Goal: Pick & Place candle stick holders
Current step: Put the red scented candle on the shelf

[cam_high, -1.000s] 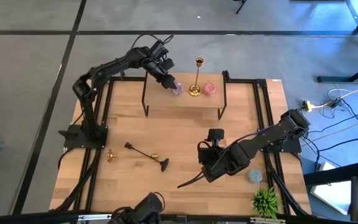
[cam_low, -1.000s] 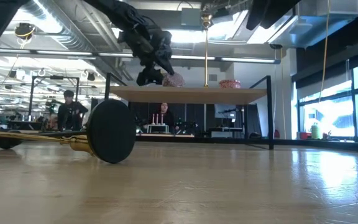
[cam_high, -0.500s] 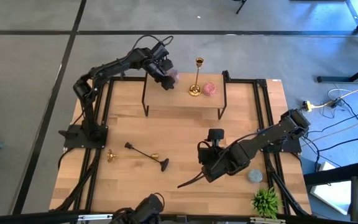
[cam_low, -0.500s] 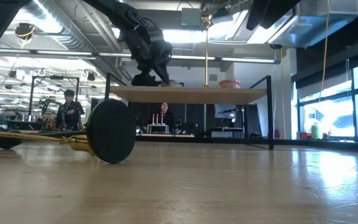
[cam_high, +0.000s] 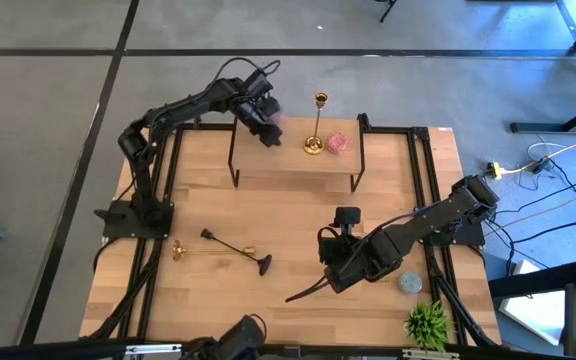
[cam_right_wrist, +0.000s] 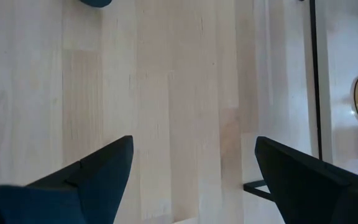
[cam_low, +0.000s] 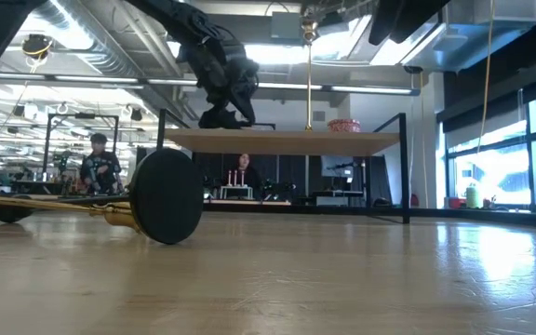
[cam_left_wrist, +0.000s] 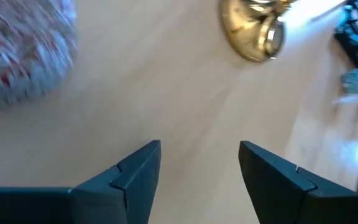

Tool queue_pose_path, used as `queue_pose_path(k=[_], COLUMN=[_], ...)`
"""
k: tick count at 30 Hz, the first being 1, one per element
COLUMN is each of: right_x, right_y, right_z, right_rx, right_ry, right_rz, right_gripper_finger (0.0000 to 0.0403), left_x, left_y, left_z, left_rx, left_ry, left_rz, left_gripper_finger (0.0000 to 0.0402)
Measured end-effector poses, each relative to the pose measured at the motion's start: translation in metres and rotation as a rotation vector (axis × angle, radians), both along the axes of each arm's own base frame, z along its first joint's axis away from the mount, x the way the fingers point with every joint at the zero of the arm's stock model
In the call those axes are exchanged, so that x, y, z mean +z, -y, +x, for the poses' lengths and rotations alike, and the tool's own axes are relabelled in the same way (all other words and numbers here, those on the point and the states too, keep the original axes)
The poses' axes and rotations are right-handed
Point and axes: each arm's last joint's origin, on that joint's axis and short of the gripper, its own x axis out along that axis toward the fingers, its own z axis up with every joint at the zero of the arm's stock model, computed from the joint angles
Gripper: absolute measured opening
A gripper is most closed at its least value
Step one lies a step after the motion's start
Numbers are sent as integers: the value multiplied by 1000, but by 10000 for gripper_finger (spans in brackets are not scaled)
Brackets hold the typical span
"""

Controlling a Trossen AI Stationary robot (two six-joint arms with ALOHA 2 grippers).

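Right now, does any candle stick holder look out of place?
Yes. One gold metal holder and the black one lie flat on the wooden table, crossing, while the other gold holder stands upright on the raised shelf.

We note a wooden table (cam_high: 268,215) filling the centre of the high view, with a raised wooden shelf (cam_high: 298,165) on black legs across its upper middle. On the shelf sits a small pink patterned ball (cam_high: 337,143), right of centre. A green leafy plant (cam_high: 428,323) stands at lower right, with a small grey round object (cam_high: 410,283) just above it. In the low view, two people (cam_low: 99,167) show at left background.
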Motion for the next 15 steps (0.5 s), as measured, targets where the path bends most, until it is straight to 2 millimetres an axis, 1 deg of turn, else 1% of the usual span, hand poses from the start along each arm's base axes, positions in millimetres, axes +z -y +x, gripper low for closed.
queue_pose_path(k=[3, 6, 10, 15], right_x=[0, 0, 0, 0], right_y=[0, 0, 0, 0], right_z=[0, 0, 0, 0], right_rx=[0, 0, 0, 0], right_ry=[0, -3, -4, -4], right_rz=[0, -2, -3, -3], right_gripper_finger=[339, 339, 339, 339], left_x=[1, 10, 29, 58], left_y=[2, 7, 15, 25], left_z=[-2, -4, -11, -27], left_rx=[-5, -11, -4, 66], left_ry=[-9, 2, 21, 19], left_rz=[-8, 8, 71, 212], left_gripper_finger=[213, 211, 203, 187])
